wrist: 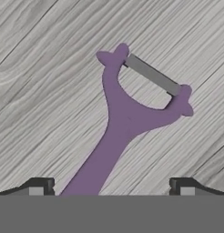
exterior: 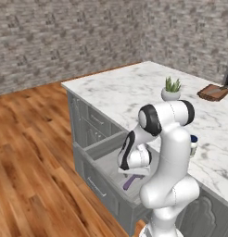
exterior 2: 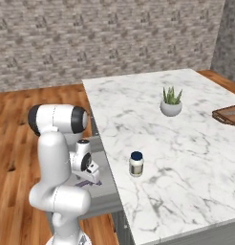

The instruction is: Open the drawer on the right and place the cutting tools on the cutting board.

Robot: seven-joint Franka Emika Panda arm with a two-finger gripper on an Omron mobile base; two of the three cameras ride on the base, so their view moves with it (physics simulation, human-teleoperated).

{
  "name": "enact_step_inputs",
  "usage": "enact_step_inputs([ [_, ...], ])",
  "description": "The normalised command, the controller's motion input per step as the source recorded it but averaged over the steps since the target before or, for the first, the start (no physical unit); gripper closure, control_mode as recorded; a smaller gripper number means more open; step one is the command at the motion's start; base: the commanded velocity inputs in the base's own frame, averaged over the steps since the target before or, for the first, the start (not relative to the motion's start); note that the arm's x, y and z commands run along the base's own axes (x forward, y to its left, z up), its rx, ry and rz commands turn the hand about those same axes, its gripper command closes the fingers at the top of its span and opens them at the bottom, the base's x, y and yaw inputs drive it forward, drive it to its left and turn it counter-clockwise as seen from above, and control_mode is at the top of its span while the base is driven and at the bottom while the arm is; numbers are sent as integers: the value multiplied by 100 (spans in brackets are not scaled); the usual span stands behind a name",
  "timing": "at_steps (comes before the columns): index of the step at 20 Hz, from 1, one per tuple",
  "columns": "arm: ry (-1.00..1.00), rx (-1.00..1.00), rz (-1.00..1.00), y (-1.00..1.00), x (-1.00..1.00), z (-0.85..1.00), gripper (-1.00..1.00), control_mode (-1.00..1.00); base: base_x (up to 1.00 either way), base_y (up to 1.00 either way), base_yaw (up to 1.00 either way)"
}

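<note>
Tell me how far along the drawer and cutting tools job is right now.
Done: the drawer stands open, and something thin already lies on the cutting board, too small to identify. In hand: the open gripper hangs over the purple peeler on the drawer floor, fingertips either side of its handle, not gripping. Left: grasp the peeler and carry it to the board.

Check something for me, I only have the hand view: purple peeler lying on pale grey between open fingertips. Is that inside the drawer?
Observer: Yes. The left base view shows the drawer pulled open and the gripper lowered into it over the peeler.
Operator: Where's the board?
Observer: The cutting board sits at the far right of the counter, past a potted plant.
Operator: Anything else up there?
Observer: A small jar with a dark lid stands near the counter's drawer-side edge.
</note>
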Motion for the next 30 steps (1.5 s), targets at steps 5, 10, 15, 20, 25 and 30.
enact_step_inputs([
  [5, 0, -1, -3, 0, 0, -17, -100, -100, 0, 0, 0],
  [10, 0, 0, -5, 0, 0, -12, -100, -100, 0, 0, 0],
  [15, 0, 0, -5, 0, 0, -6, -100, -100, 0, 0, 0],
  [20, 0, 0, -7, 0, 12, -1, -100, -100, 0, 0, 0],
  [25, 0, 0, -8, 0, 24, 0, -100, -100, 0, 0, 0],
  [30, 0, 0, -7, 0, 27, -4, -100, -100, 0, 0, 0],
])
